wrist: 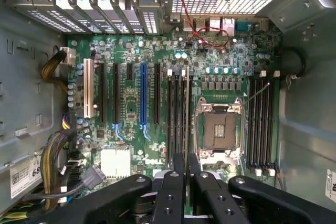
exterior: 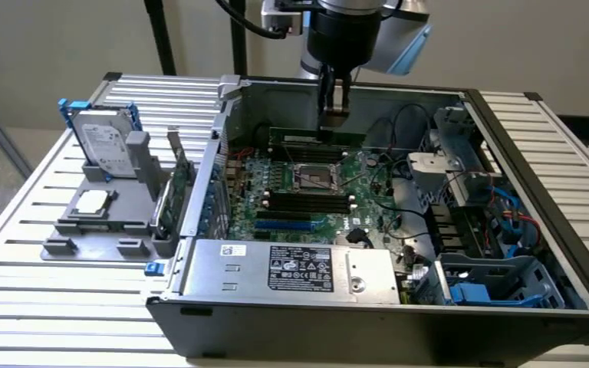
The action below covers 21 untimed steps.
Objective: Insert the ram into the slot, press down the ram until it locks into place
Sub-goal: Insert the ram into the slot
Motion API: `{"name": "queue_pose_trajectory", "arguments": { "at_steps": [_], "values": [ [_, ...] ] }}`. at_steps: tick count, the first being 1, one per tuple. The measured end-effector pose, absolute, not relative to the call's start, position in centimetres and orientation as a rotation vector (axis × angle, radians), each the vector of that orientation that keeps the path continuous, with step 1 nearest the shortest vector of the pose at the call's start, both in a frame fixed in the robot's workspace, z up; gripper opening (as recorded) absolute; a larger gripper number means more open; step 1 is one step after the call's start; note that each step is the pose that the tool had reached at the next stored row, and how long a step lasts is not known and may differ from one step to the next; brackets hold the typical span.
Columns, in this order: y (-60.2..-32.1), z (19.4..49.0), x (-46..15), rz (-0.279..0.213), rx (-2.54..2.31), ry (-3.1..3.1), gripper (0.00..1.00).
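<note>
The open computer case [exterior: 376,333] lies on a slatted table [exterior: 28,307], and the motherboard [exterior: 274,172] covers its floor. The CPU socket [exterior: 315,178] sits in the middle of the board. The grey power supply [exterior: 289,268] with its white label lies across the case, on the same side of the CPU socket as the ram.

In the exterior view the gripper [exterior: 333,115] comes down from above, over the slots in front of the CPU socket. Its two fingers are almost together and clamp the upper edge of the ram [exterior: 310,138]. The ram is held upright in the air, above the slots beside the CPU socket and parallel to them.

In the wrist view the ram [wrist: 187,108] appears edge-on as a thin line. It runs into the narrow gap of the gripper [wrist: 186,169] and is held above the slot [wrist: 184,129] nearest to the CPU socket [wrist: 219,129]. It is not in the slot yet. The blue slot [wrist: 143,98] lies further from the CPU socket, on the same side.
</note>
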<state>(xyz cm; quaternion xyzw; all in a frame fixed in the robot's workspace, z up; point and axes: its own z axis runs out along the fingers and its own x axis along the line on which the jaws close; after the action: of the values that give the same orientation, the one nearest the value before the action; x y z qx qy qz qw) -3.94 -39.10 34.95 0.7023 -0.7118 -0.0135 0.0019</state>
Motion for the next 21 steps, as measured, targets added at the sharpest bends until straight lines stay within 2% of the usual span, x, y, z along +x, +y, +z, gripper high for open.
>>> {"name": "queue_pose_trajectory", "arguments": {
  "at_steps": [21],
  "values": [
    [-39.9, 31.1, -3.5, -0.042, 2.199, -2.239, 0.13]
  ]
}}
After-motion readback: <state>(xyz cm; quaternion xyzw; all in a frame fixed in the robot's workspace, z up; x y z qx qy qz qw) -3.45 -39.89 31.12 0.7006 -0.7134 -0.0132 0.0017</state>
